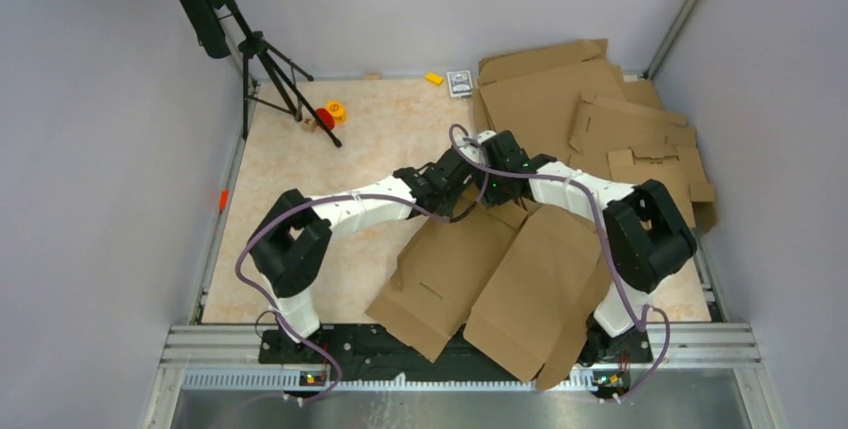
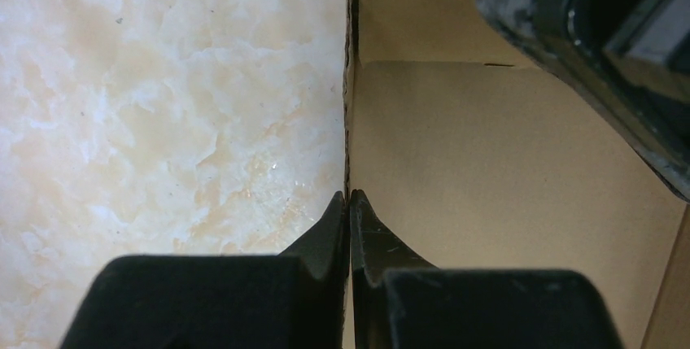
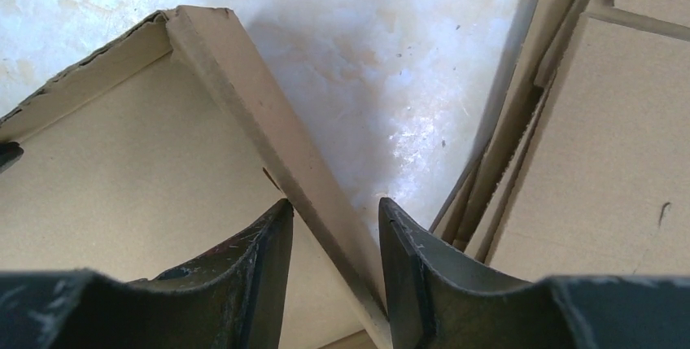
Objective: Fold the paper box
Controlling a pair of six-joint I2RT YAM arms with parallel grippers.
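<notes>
Finding the paper box (image 1: 500, 279) lying mostly flat across the near middle of the counter (image 1: 380, 139), brown and creased, its near end reaching over the rail between the two arm bases. Seeing short walls standing up along its far end, with both arms reaching in there and nearly meeting.

Pinching the thin edge of one upright wall with the left claw (image 2: 348, 202), jaws pressing fully together on the cardboard. Showing pale marbled counter on one side of that wall and the box's inner floor on the other.

Straddling a second raised wall with the right claw (image 3: 334, 202), jaws standing roughly halfway apart. Resting one finger (image 3: 260, 268) over the box's inside, right against the wall, and holding the other outside it. Leaving a sliver of counter showing between the wall and that outer fingertip, so not clamping the cardboard at the tips.

Noting a heap of other cardboard sheets (image 1: 560, 99) piling up at the far right of the counter, just beyond the right claw. Noting a black tripod (image 1: 262, 54) standing at the far left, with small red and yellow bits (image 1: 330, 112) sitting by its feet.
</notes>
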